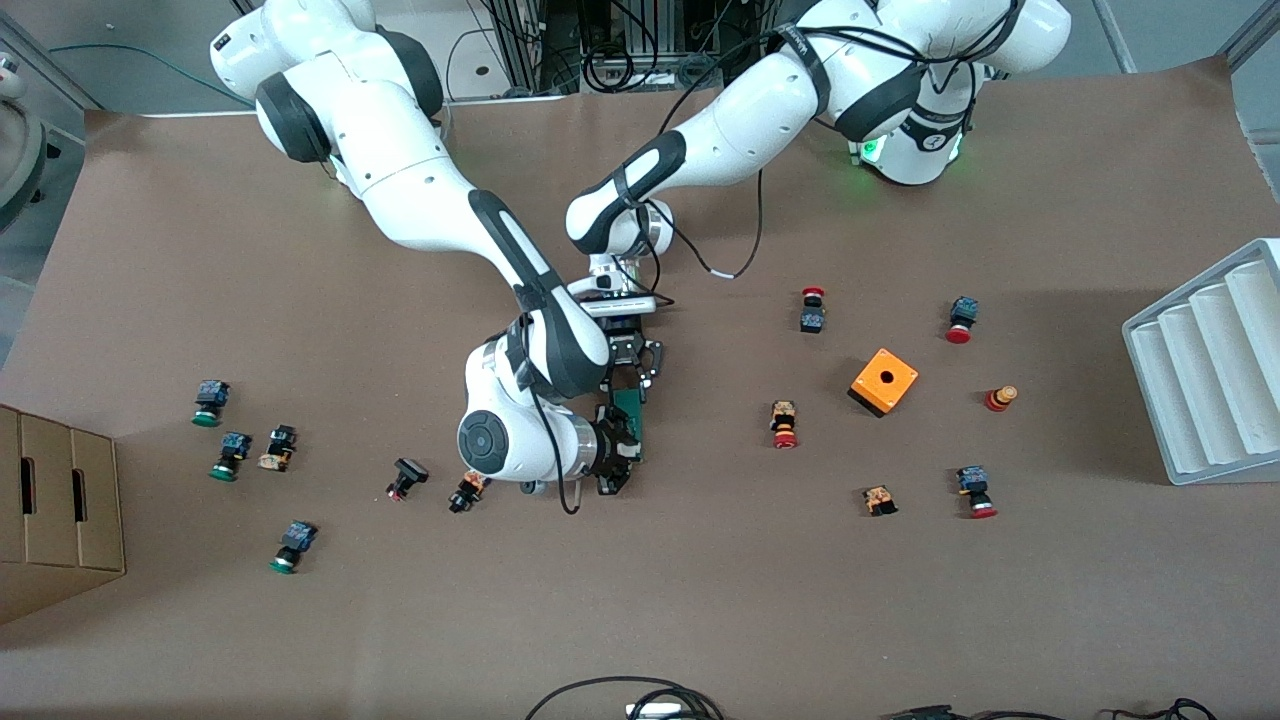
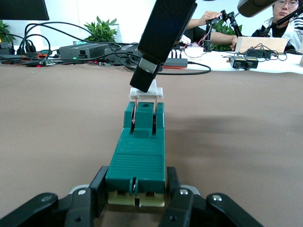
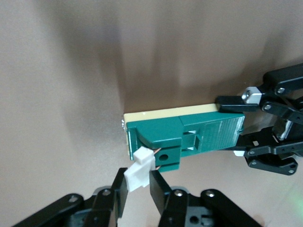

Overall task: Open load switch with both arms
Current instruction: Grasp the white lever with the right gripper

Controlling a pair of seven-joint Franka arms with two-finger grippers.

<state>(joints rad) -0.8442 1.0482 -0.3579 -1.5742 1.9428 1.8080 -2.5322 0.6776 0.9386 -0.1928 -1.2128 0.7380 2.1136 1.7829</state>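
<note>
The load switch (image 1: 630,415), a narrow dark-green block with a cream underside, lies on the brown table between the two arms. My left gripper (image 1: 638,362) is shut on one end of the load switch (image 2: 139,156), one finger on each side. My right gripper (image 1: 615,460) is at the other end, shut on the small white lever (image 3: 139,170). That lever (image 2: 147,92) stands raised off the green body, with two copper blades showing under it. The left gripper (image 3: 239,125) also shows in the right wrist view, clamping the block's end.
Red- and green-capped push-buttons lie scattered toward both ends of the table; the closest ones (image 1: 468,490) (image 1: 405,478) sit beside the right arm's wrist. An orange box (image 1: 884,381), a white ribbed tray (image 1: 1210,360) and a cardboard box (image 1: 55,510) stand farther off.
</note>
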